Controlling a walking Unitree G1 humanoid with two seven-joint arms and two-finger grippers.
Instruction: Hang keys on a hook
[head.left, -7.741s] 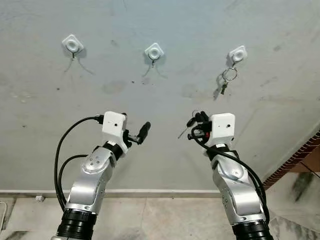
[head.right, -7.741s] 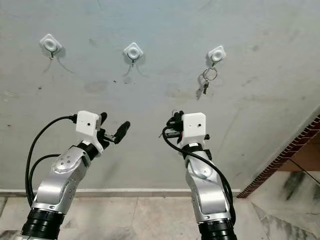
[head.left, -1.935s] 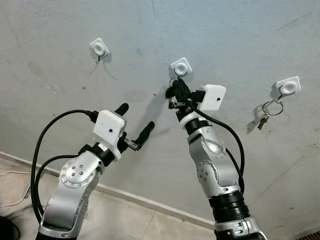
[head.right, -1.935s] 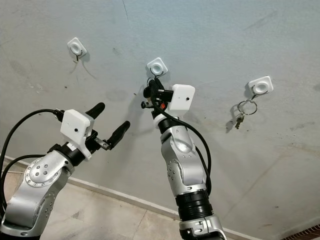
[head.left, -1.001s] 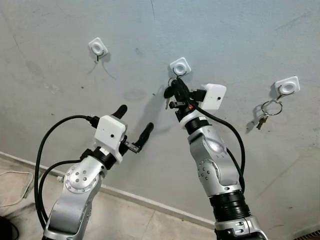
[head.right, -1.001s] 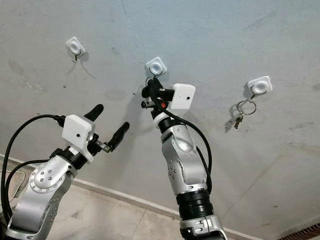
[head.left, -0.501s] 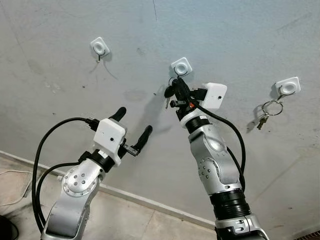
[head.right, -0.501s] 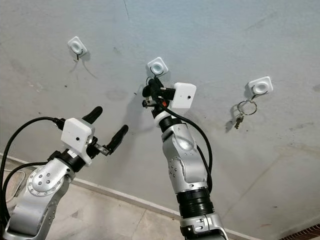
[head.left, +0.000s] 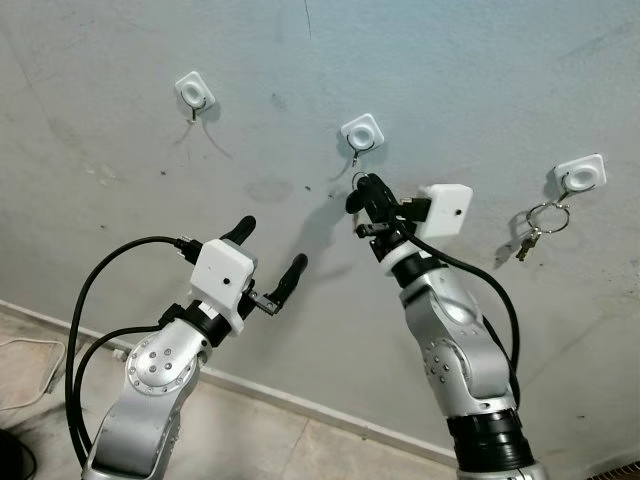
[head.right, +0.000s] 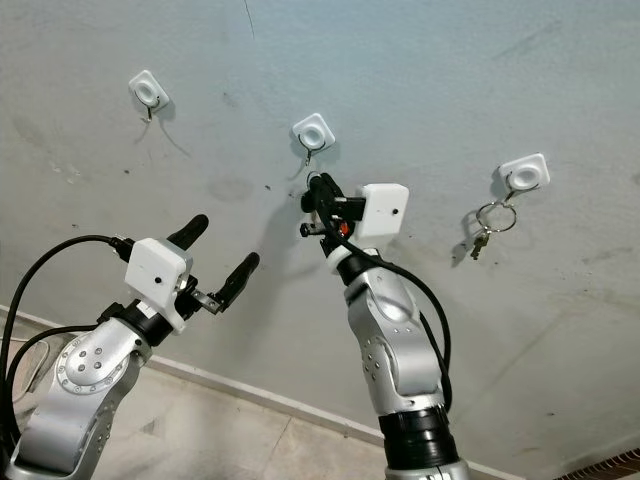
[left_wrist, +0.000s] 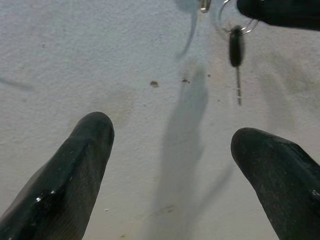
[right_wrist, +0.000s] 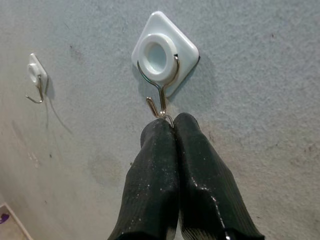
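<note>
Here, my right arm reaches up to the grey wall (head.left: 480, 90), its right gripper (right_wrist: 172, 131) just below the middle hook (right_wrist: 161, 95), fingers pressed together on a key ring whose wire barely shows at their tips. The key (left_wrist: 236, 52) dangles beneath, visible from my left wrist. My left gripper (head.left: 268, 258) hovers lower, fingers spread wide, holding nothing. Another key set (head.left: 530, 232) hangs on the right hook (head.left: 578, 177); whether my ring touches its hook, I cannot tell.
</note>
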